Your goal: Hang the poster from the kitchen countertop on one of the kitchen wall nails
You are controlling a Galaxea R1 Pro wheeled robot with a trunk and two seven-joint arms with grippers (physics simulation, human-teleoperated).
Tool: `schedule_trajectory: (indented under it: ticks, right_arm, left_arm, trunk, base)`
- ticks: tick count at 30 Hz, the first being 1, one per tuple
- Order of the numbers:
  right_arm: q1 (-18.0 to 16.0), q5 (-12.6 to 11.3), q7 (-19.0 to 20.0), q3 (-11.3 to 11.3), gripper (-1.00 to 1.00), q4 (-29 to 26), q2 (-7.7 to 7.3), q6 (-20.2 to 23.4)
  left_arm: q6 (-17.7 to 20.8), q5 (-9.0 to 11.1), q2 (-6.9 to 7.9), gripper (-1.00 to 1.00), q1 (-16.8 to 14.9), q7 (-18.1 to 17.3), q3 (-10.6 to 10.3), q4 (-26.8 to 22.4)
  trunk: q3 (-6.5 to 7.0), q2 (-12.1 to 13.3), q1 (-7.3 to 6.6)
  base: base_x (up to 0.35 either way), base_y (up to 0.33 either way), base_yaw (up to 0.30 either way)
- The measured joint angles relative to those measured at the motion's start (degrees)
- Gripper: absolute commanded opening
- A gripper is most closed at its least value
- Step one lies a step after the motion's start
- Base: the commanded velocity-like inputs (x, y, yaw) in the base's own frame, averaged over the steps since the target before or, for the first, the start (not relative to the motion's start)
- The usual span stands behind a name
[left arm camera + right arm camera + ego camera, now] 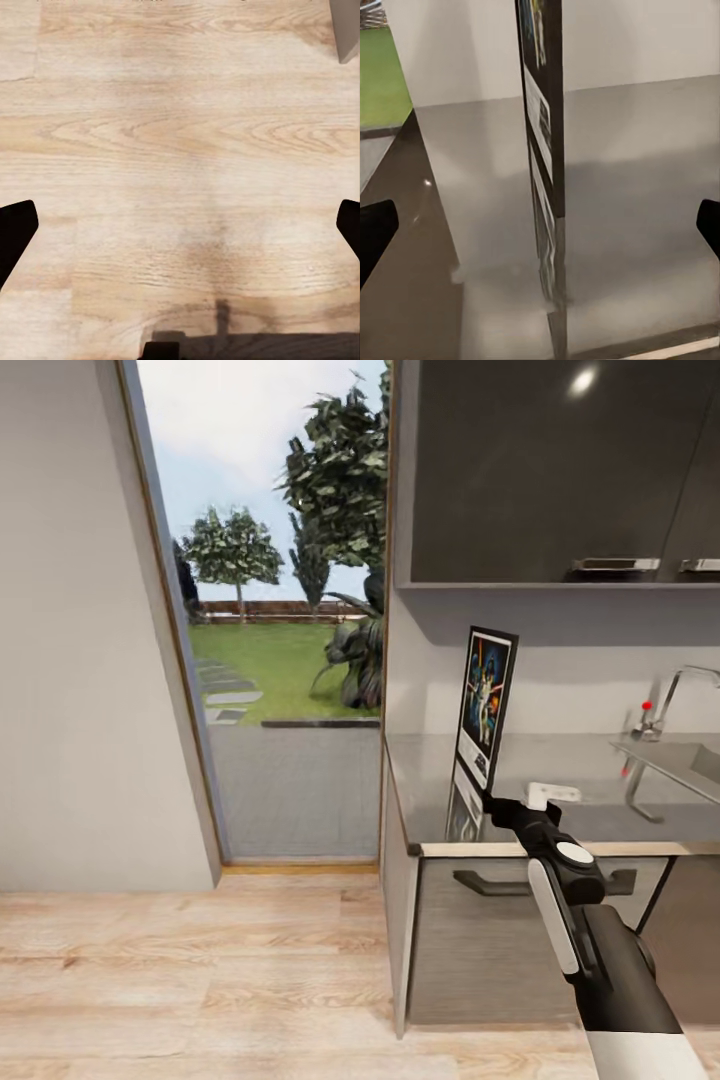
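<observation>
The poster (487, 700) stands upright on the glossy grey kitchen countertop (600, 800), near its left end, its dark blue artwork facing left. My right gripper (503, 807) is at the poster's lower edge, above the counter's front rim. In the right wrist view the poster (544, 112) is seen edge-on, in the wide gap of the open right gripper (540, 232), with both black fingertips (373, 229) clear of it. My left gripper (180, 232) hangs open over the wooden floor. The wall nails are out of view.
A metal sink (690, 760) and tap (680, 695) sit at the counter's right. Dark upper cabinets (540, 470) hang above. A glass doorway (280, 660) to the garden lies left of the counter, with a pale wall (80, 660) beyond it. Wooden floor (200, 980) spreads below.
</observation>
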Motion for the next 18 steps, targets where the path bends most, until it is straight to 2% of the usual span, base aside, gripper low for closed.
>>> schedule_trajectory:
  ticks: [5, 13, 18]
  right_arm:
    - [-0.04, 0.00, 0.11, -0.14, 1.00, 1.60, -0.08, -0.02]
    - [-0.25, -0.05, 0.15, -0.19, 1.00, 4.54, -0.17, -3.63]
    - [-0.27, -0.02, 0.15, -0.18, 1.00, 4.76, -0.17, -3.89]
  left_arm:
    - [0.00, 0.01, 0.03, 1.00, 0.01, 0.00, 0.00, 0.01]
    - [0.00, -0.05, 0.04, 1.00, -0.03, 0.00, 0.00, 0.01]
    - [-0.01, -0.07, 0.04, 1.00, -0.03, 0.00, 0.00, 0.02]
  trunk:
    - [0.00, 0.00, 0.01]
    - [0.00, 0.00, 0.01]
    - [0.00, 0.00, -0.01]
  base:
    - [0.025, 0.000, 0.000]
    - [0.005, -0.002, 0.000]
    - [0.141, -0.096, 0.000]
